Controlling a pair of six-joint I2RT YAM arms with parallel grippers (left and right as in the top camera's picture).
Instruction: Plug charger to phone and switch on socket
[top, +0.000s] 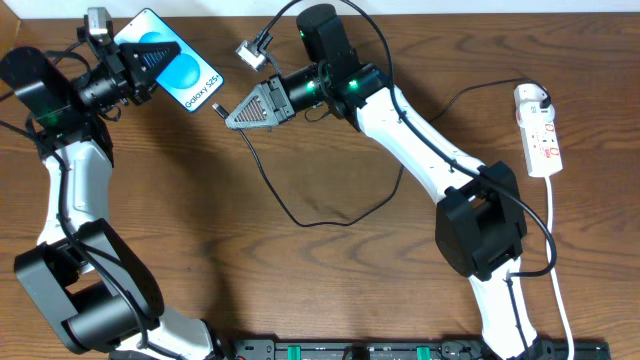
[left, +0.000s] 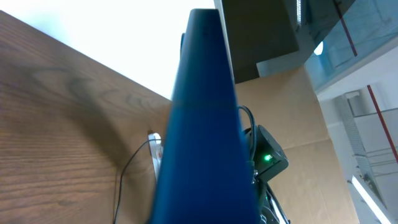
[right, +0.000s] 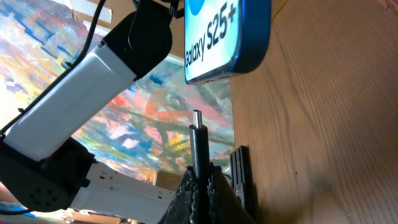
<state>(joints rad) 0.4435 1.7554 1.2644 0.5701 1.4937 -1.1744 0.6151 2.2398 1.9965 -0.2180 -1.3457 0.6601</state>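
Observation:
My left gripper (top: 148, 52) is shut on the phone (top: 185, 75), holding it off the table at the back left with the blue "Galaxy S25+" screen up. In the left wrist view the phone (left: 205, 124) fills the middle and hides the fingers. My right gripper (top: 236, 112) is shut on the charger (top: 217, 108) just behind its plug tip. That tip (right: 197, 130) sticks out past the fingers (right: 186, 199) and points at the phone's lower edge (right: 227, 37), a short gap away. The thin black cable (top: 310, 222) loops over the table. The white socket (top: 538, 130) lies at the far right.
A small silver wrist camera with a thicker black robot cable is mounted behind the right gripper's fingers. The right arm (top: 420, 140) crosses the table's middle to its base (top: 480, 225). The table's back edge (top: 450, 8) runs close behind both grippers.

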